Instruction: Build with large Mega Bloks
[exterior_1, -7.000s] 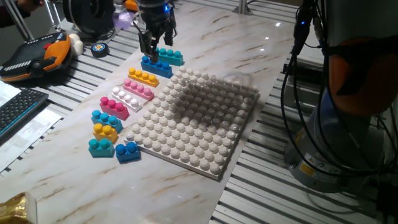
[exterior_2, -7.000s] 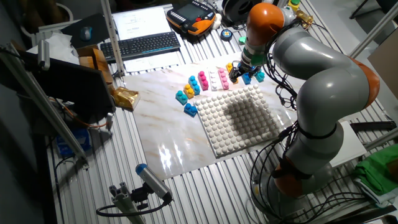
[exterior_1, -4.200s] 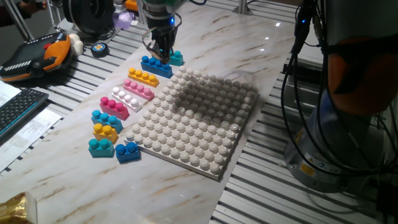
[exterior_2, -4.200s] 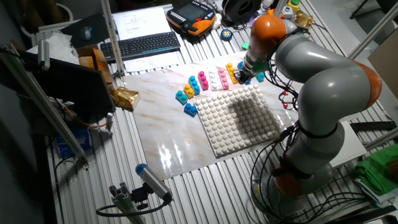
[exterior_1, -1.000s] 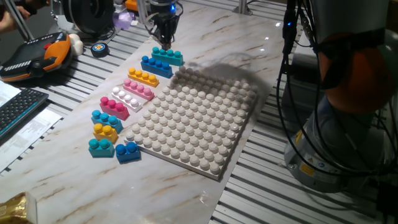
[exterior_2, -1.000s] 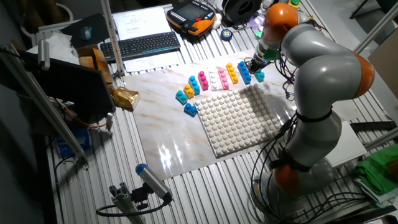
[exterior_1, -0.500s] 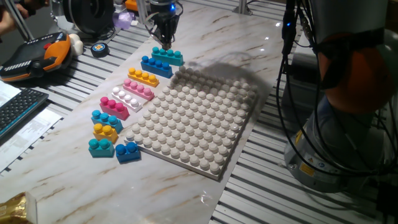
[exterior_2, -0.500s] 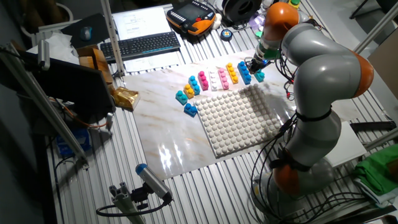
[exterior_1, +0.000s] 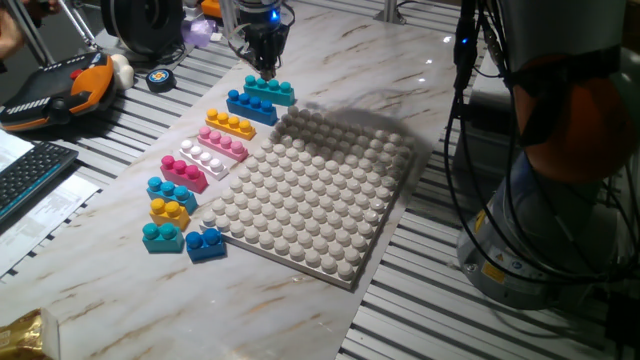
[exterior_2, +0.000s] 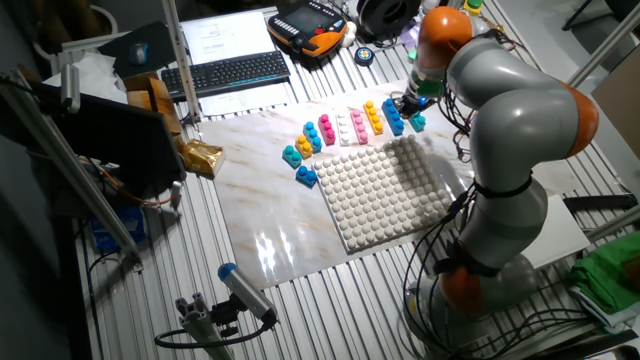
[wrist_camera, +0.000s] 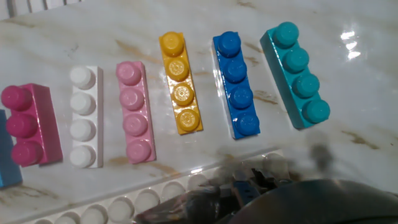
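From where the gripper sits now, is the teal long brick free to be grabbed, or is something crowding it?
Probably yes. The gripper hangs high above the table, not right over the teal long brick, which lies flat with nothing on it. The blue long brick lies alongside with a gap between them.

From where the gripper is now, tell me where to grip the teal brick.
Take the teal brick from above, fingers closing across its two long flat sides near the middle. It lies flat, studs up, at the row's end, with a gap to the blue brick for one finger. The gripper hangs high above the table, not right over it.
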